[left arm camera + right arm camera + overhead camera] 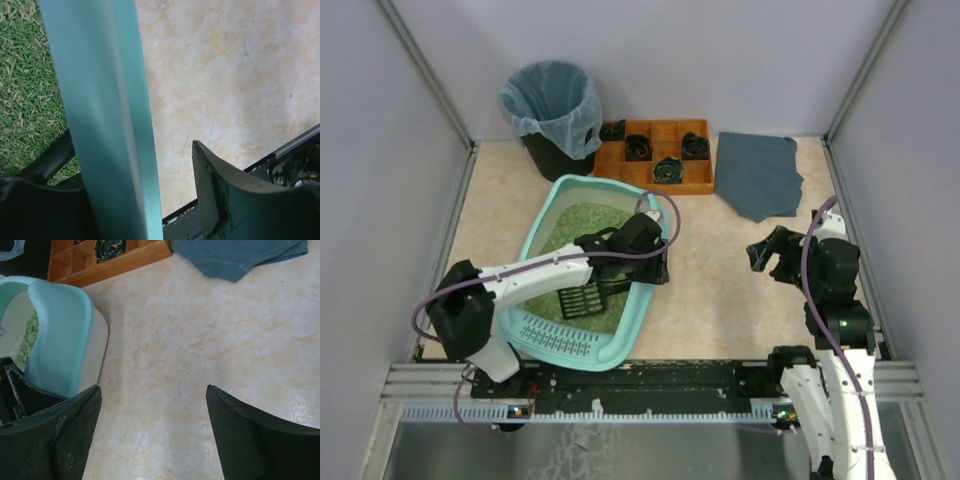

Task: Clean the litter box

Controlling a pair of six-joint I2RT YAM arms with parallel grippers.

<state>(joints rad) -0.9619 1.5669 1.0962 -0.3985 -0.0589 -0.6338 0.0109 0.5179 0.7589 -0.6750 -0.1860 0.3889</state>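
Observation:
The light-teal litter box (533, 238) sits left of centre and holds green litter (582, 228); its slotted lip (560, 340) faces the near edge. A black slotted scoop (582, 300) lies on the litter, its handle pointing at my left gripper (655, 262). That gripper is open and straddles the box's right wall. In the left wrist view the teal wall (100, 100) stands between the fingers, with a gap on the right side, and a black bar (50, 159) crosses the litter. My right gripper (767, 255) is open and empty over bare table (153, 390).
A black bin with a clear bag (552, 115) stands at the back left. An orange compartmented tray (655, 155) with dark objects is beside it. A blue-grey cloth (758, 175) lies at the back right. The box corner (60, 330) shows left of the right gripper.

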